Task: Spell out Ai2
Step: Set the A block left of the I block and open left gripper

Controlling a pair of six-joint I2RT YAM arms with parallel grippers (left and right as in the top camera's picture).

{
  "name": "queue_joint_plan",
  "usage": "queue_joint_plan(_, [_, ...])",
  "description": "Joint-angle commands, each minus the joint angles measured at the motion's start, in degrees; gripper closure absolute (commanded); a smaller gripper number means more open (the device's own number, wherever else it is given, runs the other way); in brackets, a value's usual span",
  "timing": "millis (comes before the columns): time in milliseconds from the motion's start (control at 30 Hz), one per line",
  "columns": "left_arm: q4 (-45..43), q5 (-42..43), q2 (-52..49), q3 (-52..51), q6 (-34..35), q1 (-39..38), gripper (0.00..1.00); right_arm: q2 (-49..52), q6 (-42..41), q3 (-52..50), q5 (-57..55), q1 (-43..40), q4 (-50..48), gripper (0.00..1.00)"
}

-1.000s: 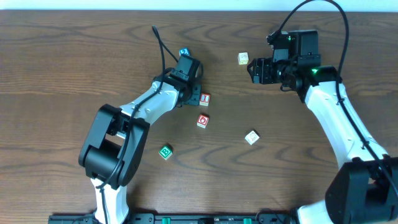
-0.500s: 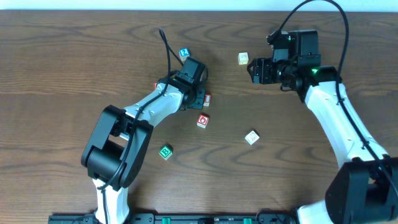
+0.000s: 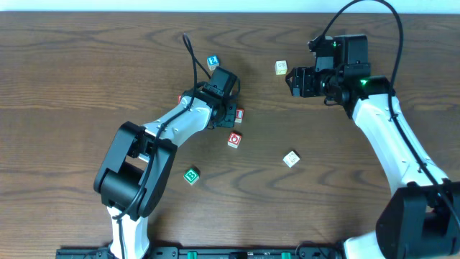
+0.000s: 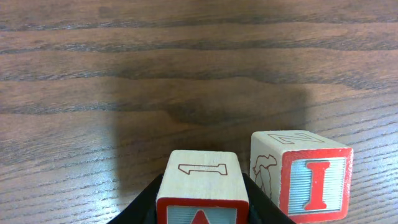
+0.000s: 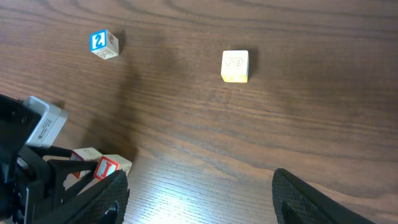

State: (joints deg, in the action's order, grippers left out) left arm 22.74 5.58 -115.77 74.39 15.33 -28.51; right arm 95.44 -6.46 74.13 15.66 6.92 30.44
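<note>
Gripped small red-A wooden cube [image 4: 202,186] in left gripper [image 3: 227,113], lower centre, just left of red-I wooden cube [image 4: 303,174], gap between. Saw right gripper [image 5: 199,199] spread wide, upper right.

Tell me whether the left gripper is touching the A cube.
Touching. In the left wrist view, the left gripper has its fingers flush against both sides of the A cube.
</note>
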Motion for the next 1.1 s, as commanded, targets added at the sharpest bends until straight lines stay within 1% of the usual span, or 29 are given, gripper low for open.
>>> queue_joint_plan(0, [0.37, -0.81, -0.76, 0.87, 0.57, -0.02, 0.66, 0.04, 0.74, 1.20, 0.24, -0.50, 0.04, 0.27])
queue_joint_plan(133, [0.37, -0.83, -0.76, 0.87, 0.57, -0.02, 0.65, 0.04, 0.74, 1.20, 0.24, -0.50, 0.04, 0.27])
queue_joint_plan(167, [0.35, -0.83, -0.76, 0.87, 0.57, -0.02, 0.60, 0.04, 0.74, 1.20, 0.24, -0.50, 0.04, 0.27])
queue_joint_plan(200, [0.35, -0.83, -0.76, 0.87, 0.57, -0.02, 0.57, 0.04, 0.74, 1.20, 0.24, -0.50, 0.04, 0.27])
queue_joint_plan(633, [-1.25, -0.90, -0.76, 0.90, 0.61, 0.00, 0.57, 0.04, 0.74, 1.20, 0.24, -0.48, 0.13, 0.27])
queue_joint_plan(700, [-1.68, -1.31, -0.76, 0.87, 1.64, 0.00, 0.57, 0.04, 0.74, 1.20, 0.26, -0.46, 0.22, 0.27])
queue_joint_plan(1000, [-2.93, -1.79, -0.76, 0.90, 1.68, 0.00, 0.57, 0.04, 0.74, 1.20, 0.28, -0.37, 0.26, 0.27])
queue_joint_plan(1067, [-3.13, -3.30, -0.76, 0.90, 2.86, 0.00, 0.57, 0.04, 0.74, 1.20, 0.28, -0.17, 0.26, 0.27])
